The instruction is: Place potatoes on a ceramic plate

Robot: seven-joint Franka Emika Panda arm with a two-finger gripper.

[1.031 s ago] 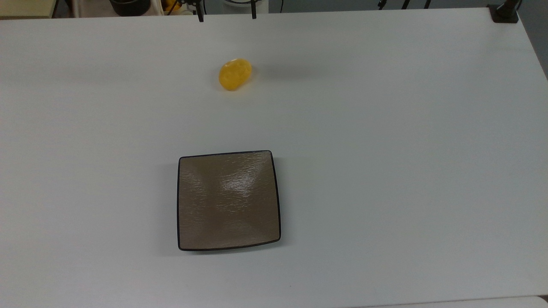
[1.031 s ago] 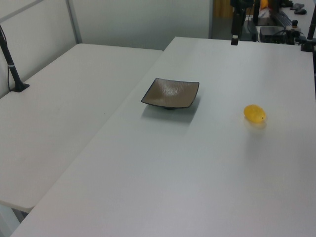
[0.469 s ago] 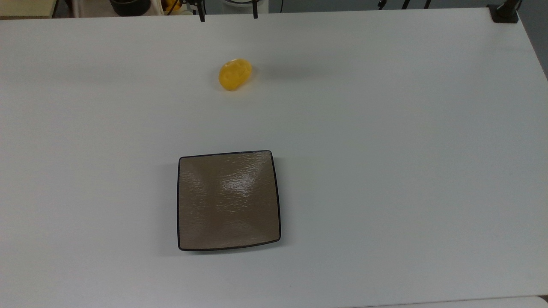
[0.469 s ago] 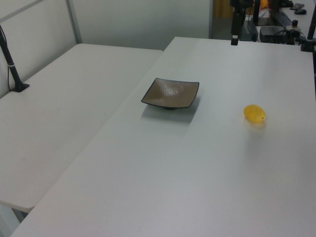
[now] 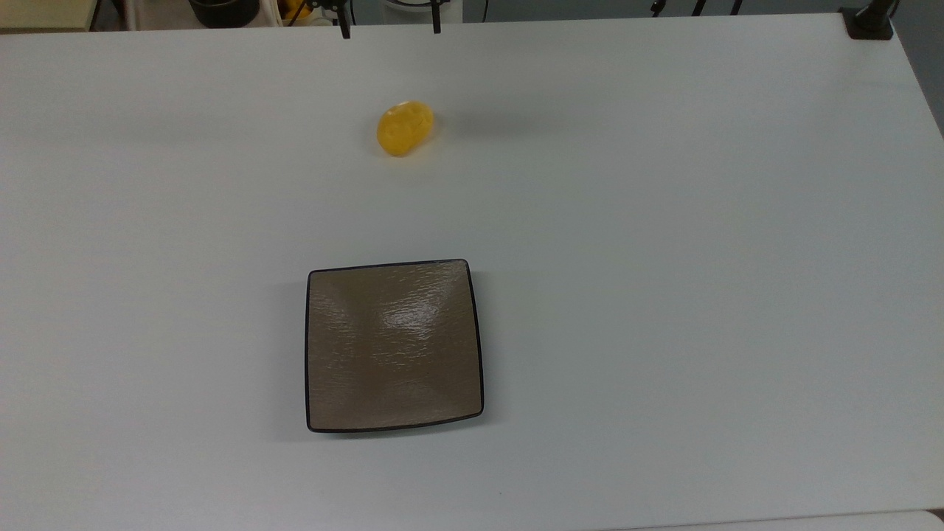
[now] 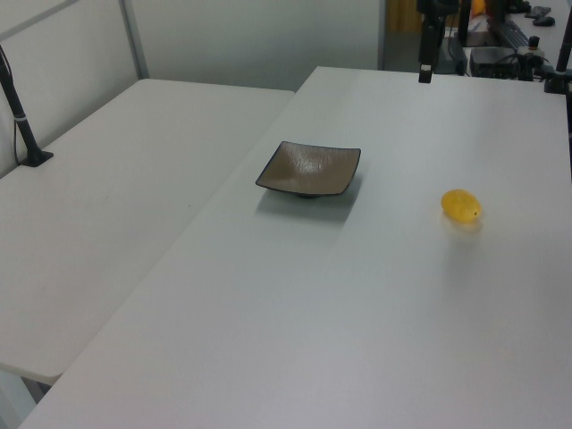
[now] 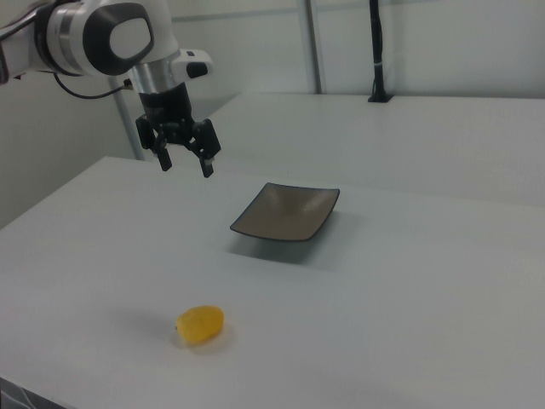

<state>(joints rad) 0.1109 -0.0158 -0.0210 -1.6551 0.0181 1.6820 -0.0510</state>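
**Awaiting pickup: potato and plate apart on the table**

Showing the scene with no grasp made, the right view places the gripper (image 7: 183, 162) high above the white table (image 5: 664, 221), its two fingers spread wide with nothing between them. It hangs toward the right view's upper left, well apart from both task objects. The potato (image 5: 404, 127) lies on its side on the bare tabletop, near the table's far edge in the top view and near the front edge in the right view. The ceramic plate (image 5: 394, 344), square with a thin dark rim, sits flat and unoccupied, well apart from the potato.

Risks, as judged from this layout: the potato is rounded and glossy, so an off-centre closure could squeeze it out sideways or send it rolling toward the nearby table edge. A release made too high could let it bounce or roll off the plate's shallow, slick surface, and a descent too close to the rim might nudge the plate.

Surroundings: a smooth, matte white tabletop; a second white table (image 6: 107, 206) adjoins it in the left view, with a black pole (image 6: 22, 121) mounted on it and pale partition walls (image 6: 250, 36) behind.
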